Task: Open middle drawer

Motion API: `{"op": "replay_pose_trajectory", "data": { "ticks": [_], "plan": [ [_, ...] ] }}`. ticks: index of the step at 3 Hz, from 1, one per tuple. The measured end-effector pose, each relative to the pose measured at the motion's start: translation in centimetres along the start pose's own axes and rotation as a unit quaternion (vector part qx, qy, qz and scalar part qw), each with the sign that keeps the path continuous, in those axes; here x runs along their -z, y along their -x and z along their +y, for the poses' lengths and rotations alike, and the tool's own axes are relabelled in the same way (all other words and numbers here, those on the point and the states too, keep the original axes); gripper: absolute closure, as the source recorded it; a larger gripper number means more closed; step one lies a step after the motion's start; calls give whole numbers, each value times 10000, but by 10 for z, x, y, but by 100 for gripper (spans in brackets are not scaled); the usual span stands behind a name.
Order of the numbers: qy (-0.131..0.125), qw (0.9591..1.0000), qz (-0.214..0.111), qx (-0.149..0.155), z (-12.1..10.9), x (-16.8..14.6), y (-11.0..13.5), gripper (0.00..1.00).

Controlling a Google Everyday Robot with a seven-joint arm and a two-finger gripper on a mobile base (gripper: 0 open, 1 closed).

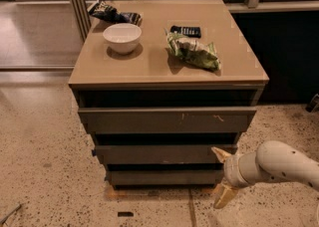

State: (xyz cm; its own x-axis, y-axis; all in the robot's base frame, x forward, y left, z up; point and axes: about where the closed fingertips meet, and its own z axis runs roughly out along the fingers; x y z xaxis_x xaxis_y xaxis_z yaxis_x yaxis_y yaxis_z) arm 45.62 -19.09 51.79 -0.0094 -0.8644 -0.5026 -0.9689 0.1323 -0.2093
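The gripper (222, 175) sits low by the right front corner of the table (239, 69), its two tan fingers (221, 154) spread apart. The upper one has its tip at the right end of the middle drawer (159, 154), and the lower one hangs near the floor (45, 171). On the table are a white bowl (122, 37), a green snack bag (194, 53), a dark packet (186, 31) just behind it and a dark bag (113, 14) at the back left.

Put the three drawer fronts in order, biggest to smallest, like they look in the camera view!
1. top drawer, the scuffed one.
2. middle drawer.
3. bottom drawer.
Lower fronts sit farther from the camera, so real sizes may match. The gripper is open by the middle drawer's right end.
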Motion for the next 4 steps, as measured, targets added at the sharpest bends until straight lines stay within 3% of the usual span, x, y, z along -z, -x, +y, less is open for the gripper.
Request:
{"op": "replay_pose_trajectory", "data": {
  "ticks": [1, 4],
  "plan": [
    [-252, 9996, -98, 115, -18, -16, -3, 0],
    [-325, 9986, 144, 402, -64, -70, -17, 0]
  ]
}}
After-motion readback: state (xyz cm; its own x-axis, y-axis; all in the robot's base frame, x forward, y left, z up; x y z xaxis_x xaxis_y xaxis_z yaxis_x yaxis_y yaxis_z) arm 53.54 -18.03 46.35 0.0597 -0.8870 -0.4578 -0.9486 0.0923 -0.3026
